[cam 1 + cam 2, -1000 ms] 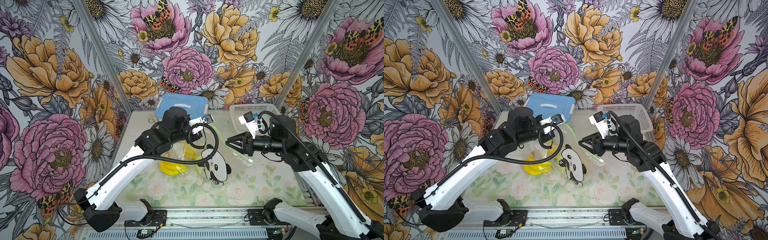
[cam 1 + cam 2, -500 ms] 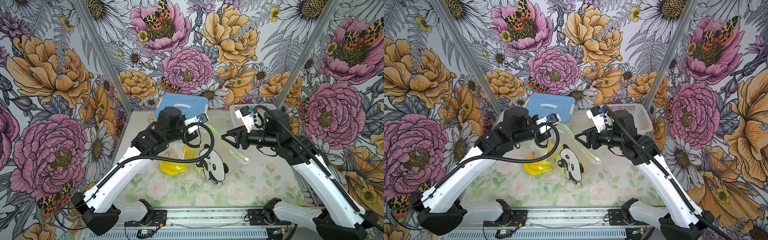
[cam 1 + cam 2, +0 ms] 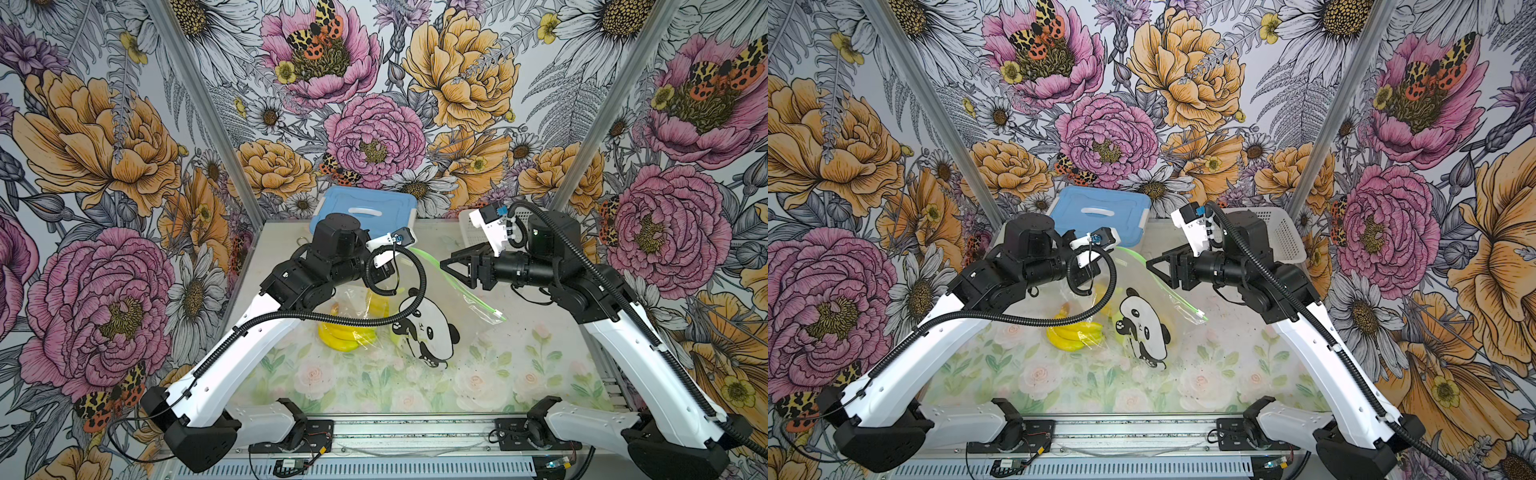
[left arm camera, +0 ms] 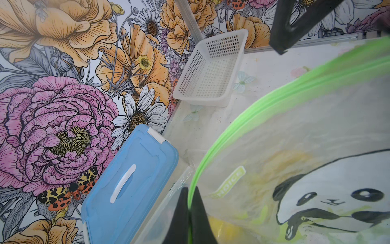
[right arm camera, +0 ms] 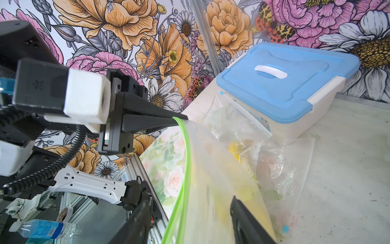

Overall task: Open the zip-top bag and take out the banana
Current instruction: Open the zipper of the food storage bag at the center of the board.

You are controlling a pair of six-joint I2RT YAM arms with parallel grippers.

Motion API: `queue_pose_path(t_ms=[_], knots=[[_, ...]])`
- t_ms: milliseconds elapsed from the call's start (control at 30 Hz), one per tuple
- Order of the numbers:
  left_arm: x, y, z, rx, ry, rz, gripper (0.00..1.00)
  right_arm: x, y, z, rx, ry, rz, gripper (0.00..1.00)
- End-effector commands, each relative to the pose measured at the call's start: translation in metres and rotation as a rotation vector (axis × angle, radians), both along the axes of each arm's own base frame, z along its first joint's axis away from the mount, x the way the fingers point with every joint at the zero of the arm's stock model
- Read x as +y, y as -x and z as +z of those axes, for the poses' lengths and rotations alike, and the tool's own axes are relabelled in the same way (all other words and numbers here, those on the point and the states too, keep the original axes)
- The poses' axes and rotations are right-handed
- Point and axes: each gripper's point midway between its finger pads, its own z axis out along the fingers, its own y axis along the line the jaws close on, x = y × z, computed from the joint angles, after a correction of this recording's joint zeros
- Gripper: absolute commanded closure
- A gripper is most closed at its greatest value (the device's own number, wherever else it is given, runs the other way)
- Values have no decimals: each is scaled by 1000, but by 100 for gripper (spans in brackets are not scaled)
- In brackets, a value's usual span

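We take the blue-lidded box [image 3: 365, 208] as reference. The zip-top bag [image 3: 432, 328], printed with a panda, sits on the table directly in front of the box, raised at its green zip strip [image 3: 457, 286]. The banana [image 3: 345, 336] is inside the bag, at the end lying on the table, farther from the box than the strip. The left gripper [image 4: 189, 191] is fully closed, pinching the strip's end nearest the box. The right gripper [image 5: 190, 200] is spread apart and grips nothing; its fingers [image 5: 242, 219] straddle the strip farther from the box. We cannot tell whether the seal is parted.
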Motion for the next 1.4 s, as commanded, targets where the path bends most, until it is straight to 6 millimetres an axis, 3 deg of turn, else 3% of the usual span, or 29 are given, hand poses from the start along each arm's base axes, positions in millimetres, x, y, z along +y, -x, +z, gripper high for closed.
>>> queue_pose_path(t_ms=[0,167,300,567,700,867,967,1033,1067,1167,1200,1233,1267,1300,1367], knots=[[1,2,7,-2,43,-4,100,4,-3,-6,6,4,4,43],[3,3,7,0,46,1,100,5,-4,-13,22,13,7,56],[2,3,7,1,46,-1,100,5,-5,-20,34,23,4,61],[1,2,6,6,48,-5,100,9,3,-29,76,16,52,58],[-2,0,7,9,48,-8,100,13,8,-23,74,-3,88,50],[-7,-2,10,7,52,-17,100,15,15,-18,78,-23,124,51],[-9,-3,12,4,52,-21,100,15,15,-21,85,-20,124,64],[-10,-4,13,3,53,-21,100,14,14,-23,87,-17,115,92],[-11,-4,12,6,53,-23,100,13,13,-22,81,-16,106,100],[-14,-5,12,22,66,-21,100,3,5,-12,32,-6,36,100],[-16,-6,14,31,77,-15,83,-5,-1,-8,8,-1,-11,100],[-18,-8,15,46,92,-7,53,-16,-9,-4,-16,9,-74,100],[-20,-10,17,57,109,1,9,-26,-16,-1,-35,17,-131,100],[-22,-13,20,71,128,13,1,-38,-23,2,-54,27,-192,100],[-27,-16,28,90,166,23,1,-65,-38,10,-98,46,-314,100]])
